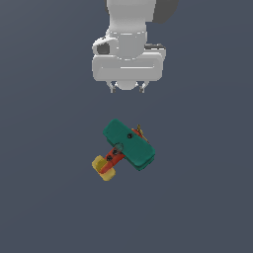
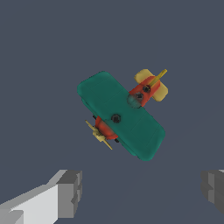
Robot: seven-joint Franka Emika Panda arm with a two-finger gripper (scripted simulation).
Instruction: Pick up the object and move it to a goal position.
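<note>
Plain dark blue-grey ground fills both views, and no edge or marking can be made out on it. On this tabletop (image 1: 44,197) a toy airplane (image 1: 127,146) is seen lying flat, near the middle of the exterior view. Its broad teal-green wing (image 1: 129,143) is turned upward and set on a slant, with one small dark stud visible on its upper face. The red body (image 1: 112,158) runs beneath the wing and ends in a yellow tail block (image 1: 103,168), which points toward the lower part of the exterior view and toward that view's left. A small yellowish propeller (image 1: 140,131) shows at the opposite end, just past the wing's edge.

The white arm (image 1: 128,44) is seen in the upper part of the exterior view, with the end effector (image 1: 128,88) pointing down. The end effector is held apart from the airplane, with bare ground between them. In the wrist view its two grey fingers (image 2: 70,192) are spread wide apart, one at each side of the picture, and nothing is gripped between them; the airplane lies beyond them, untouched.
</note>
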